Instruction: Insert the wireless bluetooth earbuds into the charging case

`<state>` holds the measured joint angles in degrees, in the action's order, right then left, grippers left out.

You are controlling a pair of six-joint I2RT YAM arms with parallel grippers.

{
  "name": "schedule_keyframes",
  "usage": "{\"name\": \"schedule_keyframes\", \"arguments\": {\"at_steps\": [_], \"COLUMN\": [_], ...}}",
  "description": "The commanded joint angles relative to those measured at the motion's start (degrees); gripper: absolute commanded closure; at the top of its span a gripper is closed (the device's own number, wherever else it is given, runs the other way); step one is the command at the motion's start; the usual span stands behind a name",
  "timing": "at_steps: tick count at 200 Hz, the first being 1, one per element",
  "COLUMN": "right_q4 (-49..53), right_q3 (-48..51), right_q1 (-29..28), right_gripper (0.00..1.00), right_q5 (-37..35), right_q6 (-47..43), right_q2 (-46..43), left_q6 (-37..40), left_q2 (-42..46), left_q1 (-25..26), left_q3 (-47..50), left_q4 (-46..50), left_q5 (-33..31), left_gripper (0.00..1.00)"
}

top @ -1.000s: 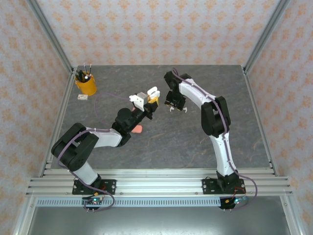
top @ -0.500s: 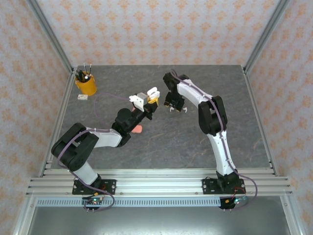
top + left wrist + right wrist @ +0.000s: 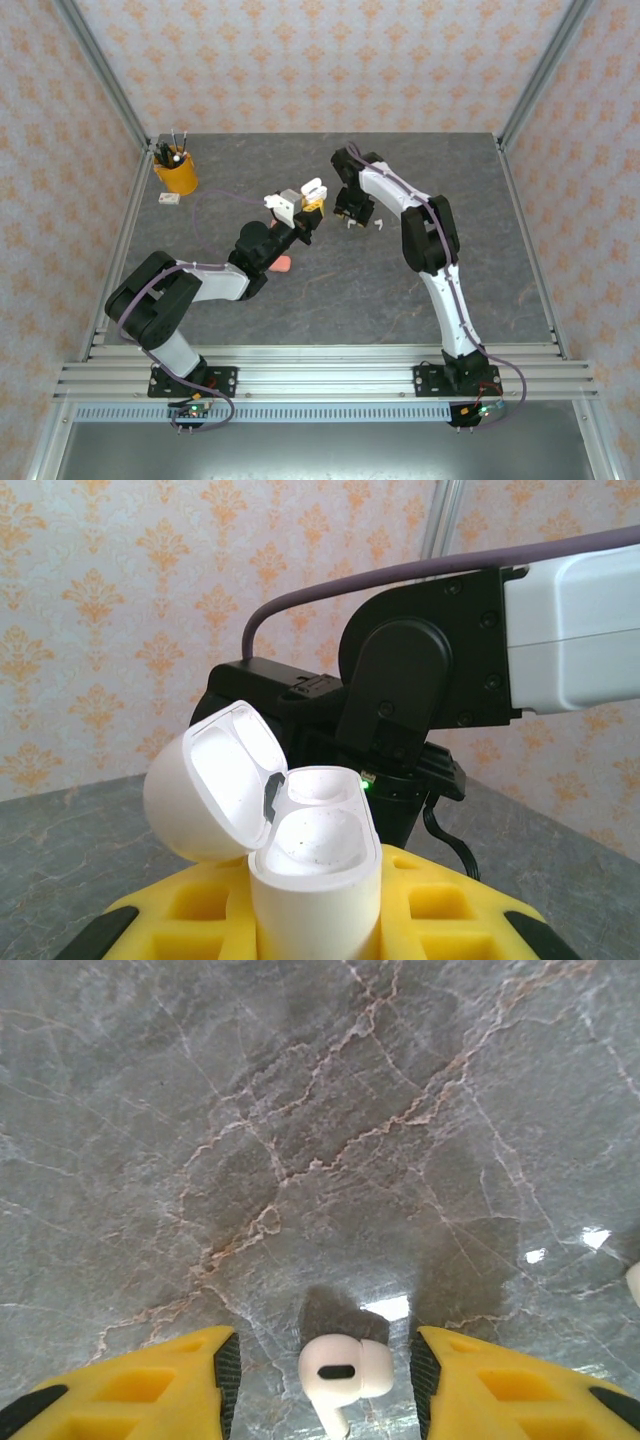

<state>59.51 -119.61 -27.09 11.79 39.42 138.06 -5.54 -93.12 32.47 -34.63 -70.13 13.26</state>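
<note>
Grey marbled desk (image 3: 330,290) from above: the left gripper (image 3: 310,208) is clamped on the white charging case (image 3: 313,187), with the right gripper (image 3: 352,222) just beside it. At the left wrist, the case's lid (image 3: 215,780) stands open above the yellow fingers (image 3: 440,905). At the right wrist, a white earbud (image 3: 345,1368) sits between the right gripper's parted fingers, touching neither.

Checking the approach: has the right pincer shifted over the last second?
Yes: the right pincer has drifted slightly left, toward the orange pen cup and nearer the white case.
</note>
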Motion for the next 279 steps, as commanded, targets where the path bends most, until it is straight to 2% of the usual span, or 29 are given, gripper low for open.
{"name": "schedule_keyframes", "arguments": {"at_steps": [1, 162, 224, 247, 260, 279], "right_q4": [2.1, 1.6, 0.4, 0.0, -0.2, -0.4], "right_q3": [-1.7, -0.8, 0.9, 1.5, 1.8, 2.2], "right_q1": [-0.5, -1.0, -1.0, -1.0, -1.0, -1.0], "right_gripper": [0.51, 0.61, 0.68, 0.69, 0.64, 0.62], "right_q5": [-0.9, -0.1, 0.2, 0.3, 0.5, 0.5], "right_q6": [1.0, 0.6, 0.5, 0.5, 0.6, 0.7], "right_q2": [1.1, 0.6, -0.5, -1.0, -1.2, -1.4], "left_q6": [0.4, -0.5, -0.6, -0.6, -0.5, -0.4], "left_q2": [0.2, -0.7, -0.4, -0.2, -0.1, 0.1], "left_q1": [-0.7, -0.8, -0.8, -0.8, -0.8, -0.8], "left_q3": [0.4, -0.4, -0.5, -0.5, -0.5, -0.6], "left_q4": [-2.9, -2.2, -1.6, -1.3, -1.1, -0.8], "left_q5": [0.8, 1.1, 1.1, 1.2, 1.2, 1.2], "left_gripper": [1.00, 1.00, 1.00, 1.00, 1.00, 1.00]}}
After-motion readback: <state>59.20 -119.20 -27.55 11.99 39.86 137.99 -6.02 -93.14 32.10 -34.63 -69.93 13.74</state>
